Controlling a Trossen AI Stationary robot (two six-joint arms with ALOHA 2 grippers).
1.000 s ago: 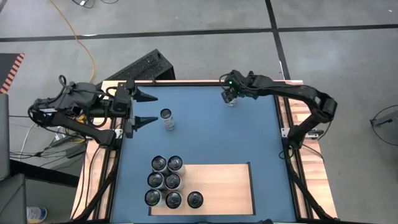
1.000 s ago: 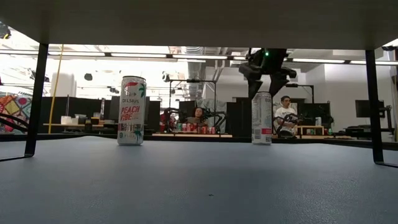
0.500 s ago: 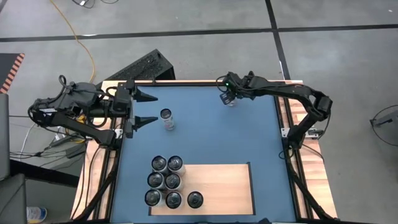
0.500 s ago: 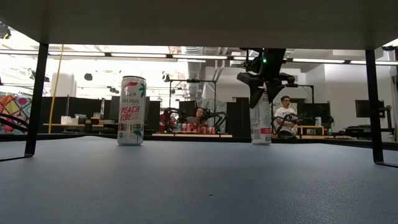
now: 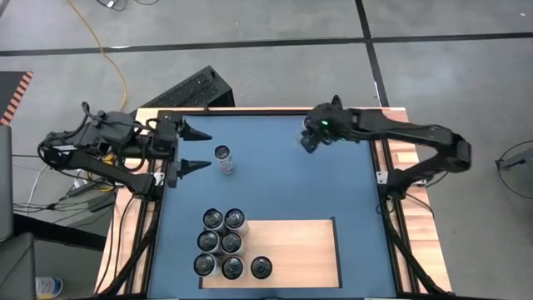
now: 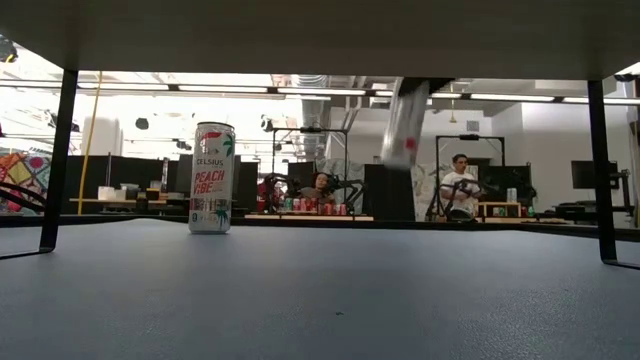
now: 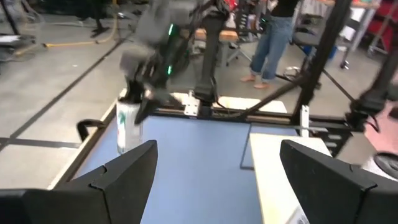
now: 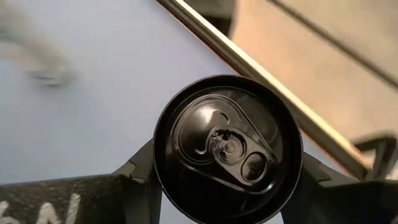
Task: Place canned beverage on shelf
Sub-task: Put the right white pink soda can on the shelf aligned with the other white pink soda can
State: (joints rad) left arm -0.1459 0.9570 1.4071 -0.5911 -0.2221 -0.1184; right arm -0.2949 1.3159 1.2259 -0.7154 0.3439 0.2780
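Gripping the can point(image 8: 227, 148) lifted near the far edge, the right gripper point(image 5: 311, 140) must carry it toward the shelf point(image 5: 296, 250) at the table's near side, the can's long axis slightly tilted

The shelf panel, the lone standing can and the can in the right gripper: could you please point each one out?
shelf point(image 5: 291, 250), high view: bare middle of the pale wood panel.
lone standing can point(image 6: 212, 178), low view: its printed side.
can in the right gripper point(image 8: 227, 148), right wrist view: its dark lid.
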